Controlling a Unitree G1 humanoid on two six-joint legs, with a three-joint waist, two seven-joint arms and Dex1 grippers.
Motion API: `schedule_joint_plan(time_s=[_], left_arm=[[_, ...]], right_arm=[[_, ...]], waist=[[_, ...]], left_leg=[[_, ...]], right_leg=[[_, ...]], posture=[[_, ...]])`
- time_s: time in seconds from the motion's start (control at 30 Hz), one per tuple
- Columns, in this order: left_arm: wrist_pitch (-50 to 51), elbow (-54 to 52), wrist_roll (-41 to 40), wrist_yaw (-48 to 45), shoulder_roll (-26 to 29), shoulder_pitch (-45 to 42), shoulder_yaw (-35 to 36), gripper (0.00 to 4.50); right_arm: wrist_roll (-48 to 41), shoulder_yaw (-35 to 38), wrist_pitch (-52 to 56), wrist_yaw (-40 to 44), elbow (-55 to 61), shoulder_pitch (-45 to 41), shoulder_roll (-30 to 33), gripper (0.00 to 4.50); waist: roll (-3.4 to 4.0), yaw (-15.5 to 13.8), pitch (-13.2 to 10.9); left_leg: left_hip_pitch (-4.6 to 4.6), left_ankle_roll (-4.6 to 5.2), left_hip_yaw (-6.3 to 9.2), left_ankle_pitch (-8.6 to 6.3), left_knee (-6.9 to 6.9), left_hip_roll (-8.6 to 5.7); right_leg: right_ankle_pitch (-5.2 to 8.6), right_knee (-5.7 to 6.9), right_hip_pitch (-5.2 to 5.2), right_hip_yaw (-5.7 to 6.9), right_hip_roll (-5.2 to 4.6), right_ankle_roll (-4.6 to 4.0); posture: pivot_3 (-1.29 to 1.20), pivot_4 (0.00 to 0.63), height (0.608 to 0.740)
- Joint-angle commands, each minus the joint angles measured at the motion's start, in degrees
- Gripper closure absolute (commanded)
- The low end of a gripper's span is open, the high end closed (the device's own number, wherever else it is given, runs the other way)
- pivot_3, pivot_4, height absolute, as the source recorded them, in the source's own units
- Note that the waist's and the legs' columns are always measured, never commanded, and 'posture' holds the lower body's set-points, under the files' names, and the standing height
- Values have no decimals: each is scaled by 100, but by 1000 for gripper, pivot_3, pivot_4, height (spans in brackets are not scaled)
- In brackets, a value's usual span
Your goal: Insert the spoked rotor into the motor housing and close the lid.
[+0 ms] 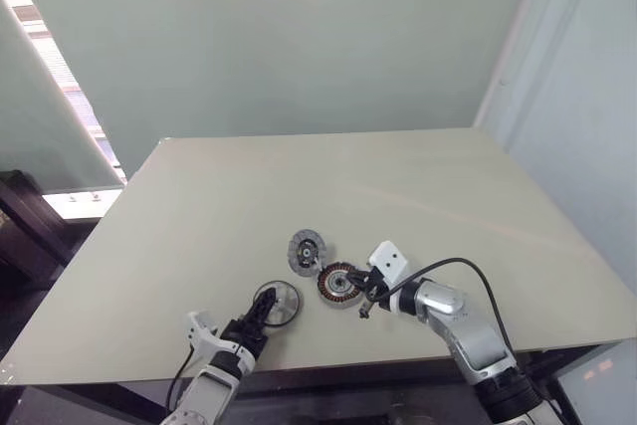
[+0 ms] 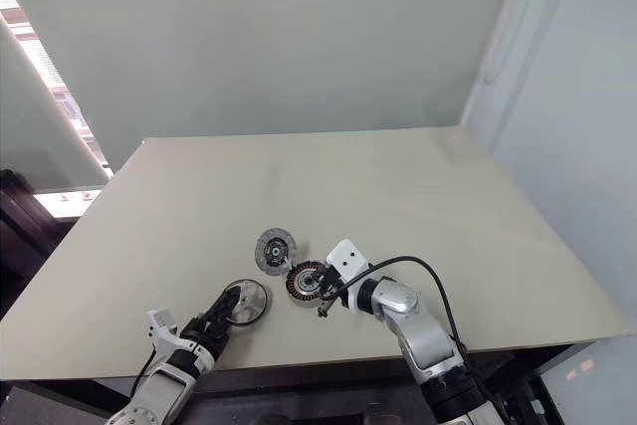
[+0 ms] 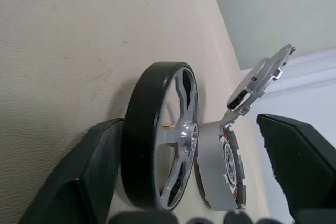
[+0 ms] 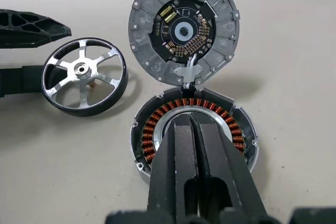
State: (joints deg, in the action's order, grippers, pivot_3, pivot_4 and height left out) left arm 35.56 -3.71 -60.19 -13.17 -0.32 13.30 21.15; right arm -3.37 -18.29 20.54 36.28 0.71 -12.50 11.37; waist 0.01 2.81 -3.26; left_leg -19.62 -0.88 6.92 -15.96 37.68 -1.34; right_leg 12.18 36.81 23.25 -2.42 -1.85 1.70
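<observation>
Right wrist view | right gripper jaws pressed together, resting in the motor housing, likely steadying it | lid hinged open beside | left gripper jaws spread around spoked rotor on counter, ready to pinch.

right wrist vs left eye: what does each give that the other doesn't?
Right wrist only: the lid's inner face with its circuit parts, hinged open behind the motor housing; the copper windings one by one; the right gripper's shut fingers resting in the housing's centre.
Left eye only: the whole table and both arms.
Both: rotor beside the housing, not yet inserted; lid open.
</observation>
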Motion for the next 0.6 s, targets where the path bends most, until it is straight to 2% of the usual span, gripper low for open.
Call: schedule_joint_plan(time_s=[0.03, 0.3, 0.37, 0.5, 0.6], left_arm=[[-23, 387, 141, 0, 54, -85, 73, 1049], [-171, 881, 250, -337, 130, -175, 220, 3878], [-181, 926, 279, -401, 129, -184, 236, 4103], [-293, 1003, 247, -802, 153, -186, 275, 4109], [-182, 955, -82, -1089, 177, -156, 433, 4109]], right_arm=[[-112, 128, -25, -69, 304, -43, -18, 4500], [-116, 141, -20, -91, 296, -26, -8, 4500], [-119, 137, -20, -96, 291, -28, -7, 4500], [-125, 137, -35, -102, 275, -34, -5, 4500], [-128, 147, -41, -100, 293, -19, 13, 4500]], waist=[[3, 1, 1], [2, 3, 2], [4, 3, 3], [4, 5, 3], [2, 12, 3]], left_leg=[[0, 0, 0, 0, 0, 0], [0, 0, 0, 0, 0, 0], [2, 0, -1, 0, -1, 0], [4, -1, -1, 0, 3, 2], [2, -1, -4, -1, 2, 2]], right_leg=[[0, 0, -1, 0, 0, 0], [0, 0, 0, 1, 0, 0], [0, 0, -3, 0, 0, 0], [0, 0, 1, 1, 0, 0], [0, 0, 3, 0, 0, 0]], posture=[[0, 0, 740], [0, 0, 740], [0, 0, 740], [0, 0, 740], [0, 0, 740]])
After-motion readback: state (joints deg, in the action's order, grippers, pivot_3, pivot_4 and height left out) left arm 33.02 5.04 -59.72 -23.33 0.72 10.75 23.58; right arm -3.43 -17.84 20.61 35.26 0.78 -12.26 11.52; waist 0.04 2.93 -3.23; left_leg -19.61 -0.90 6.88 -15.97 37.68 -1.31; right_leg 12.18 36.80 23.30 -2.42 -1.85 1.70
